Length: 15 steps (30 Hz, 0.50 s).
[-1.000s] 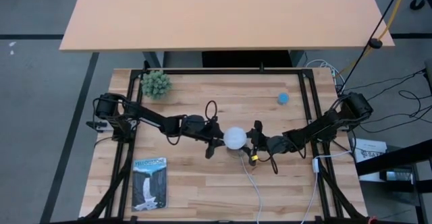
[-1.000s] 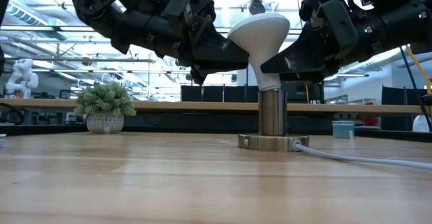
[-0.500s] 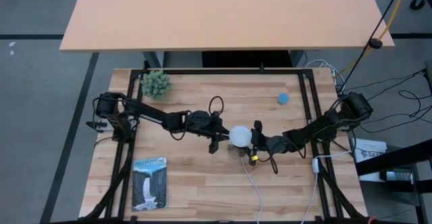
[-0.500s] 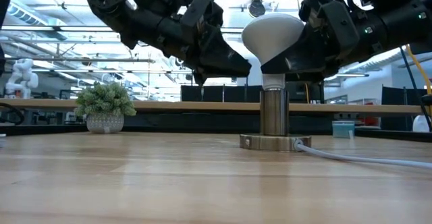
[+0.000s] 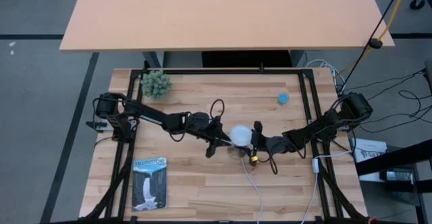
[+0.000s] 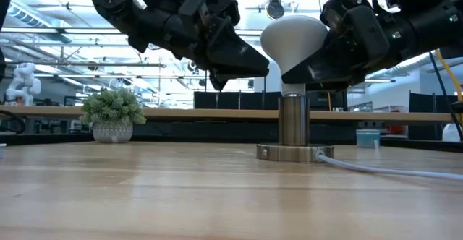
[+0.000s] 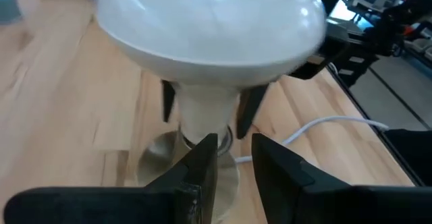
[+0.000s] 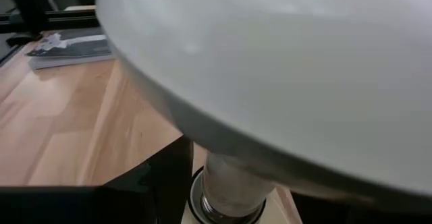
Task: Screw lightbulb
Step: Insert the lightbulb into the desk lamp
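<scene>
Lightbulb upright in socket between both grippers

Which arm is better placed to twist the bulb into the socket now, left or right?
Right, probably. The right gripper straddles the lightbulb at its neck, which stands upright in the socket. The left gripper sits beside the bulb with its fingers nearly together and nothing between them.
</scene>
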Each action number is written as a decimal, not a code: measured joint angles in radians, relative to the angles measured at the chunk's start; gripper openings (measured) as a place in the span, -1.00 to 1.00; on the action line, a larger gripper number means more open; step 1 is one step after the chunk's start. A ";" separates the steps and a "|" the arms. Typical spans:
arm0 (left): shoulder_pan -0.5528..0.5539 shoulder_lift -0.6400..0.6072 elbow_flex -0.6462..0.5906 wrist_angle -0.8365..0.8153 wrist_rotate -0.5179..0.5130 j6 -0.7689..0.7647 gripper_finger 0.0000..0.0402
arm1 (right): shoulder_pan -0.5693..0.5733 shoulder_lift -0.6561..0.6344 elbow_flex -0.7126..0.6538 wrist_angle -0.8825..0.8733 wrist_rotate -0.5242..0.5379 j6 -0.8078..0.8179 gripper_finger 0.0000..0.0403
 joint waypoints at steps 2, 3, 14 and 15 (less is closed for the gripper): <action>0.002 0.000 0.000 0.009 -0.002 0.001 -0.52 | 0.000 0.000 0.000 0.001 -0.015 -0.009 0.05; 0.003 0.000 0.000 0.012 -0.002 0.001 -0.52 | 0.000 0.000 0.000 0.001 -0.025 -0.021 0.05; -0.003 0.000 0.000 0.013 -0.002 -0.024 -0.52 | 0.000 0.000 0.000 0.001 -0.027 -0.111 0.05; -0.006 0.000 0.000 0.013 -0.002 -0.028 -0.52 | 0.000 0.000 0.000 0.001 -0.027 -0.111 0.05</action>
